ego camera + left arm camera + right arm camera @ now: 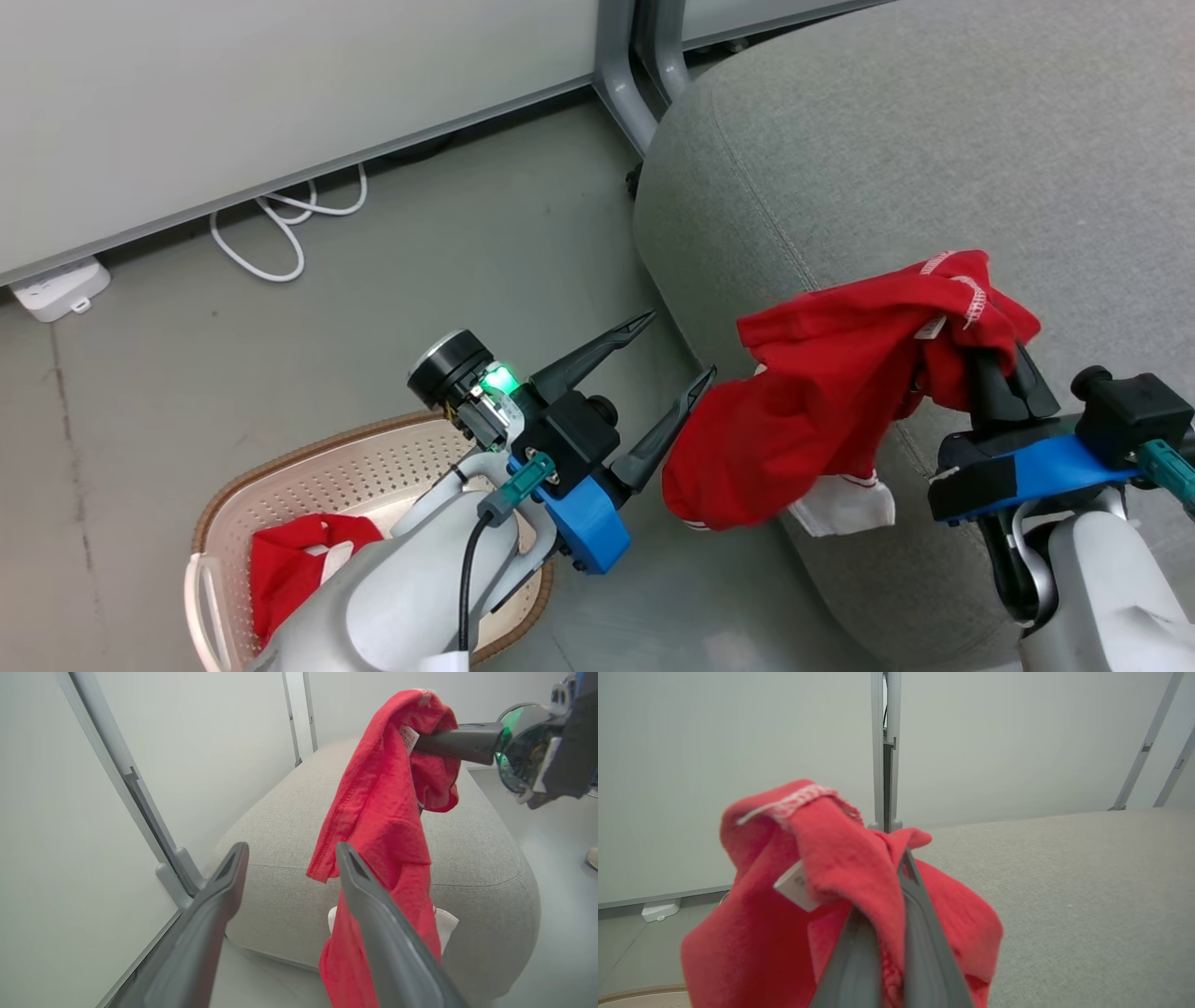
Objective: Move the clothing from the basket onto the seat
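Right jaws pinching red garment (803,420), hanging at seat (934,140) edge

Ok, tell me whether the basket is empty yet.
Not empty: one red garment lies in the basket. The other garment hangs from the shut right end effector.

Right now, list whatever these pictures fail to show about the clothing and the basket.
- Head view: the second garment lies partly behind the left forearm.
- Head view: the basket is cut by the bottom edge.
- Right wrist view: the label on the held garment is blurred.
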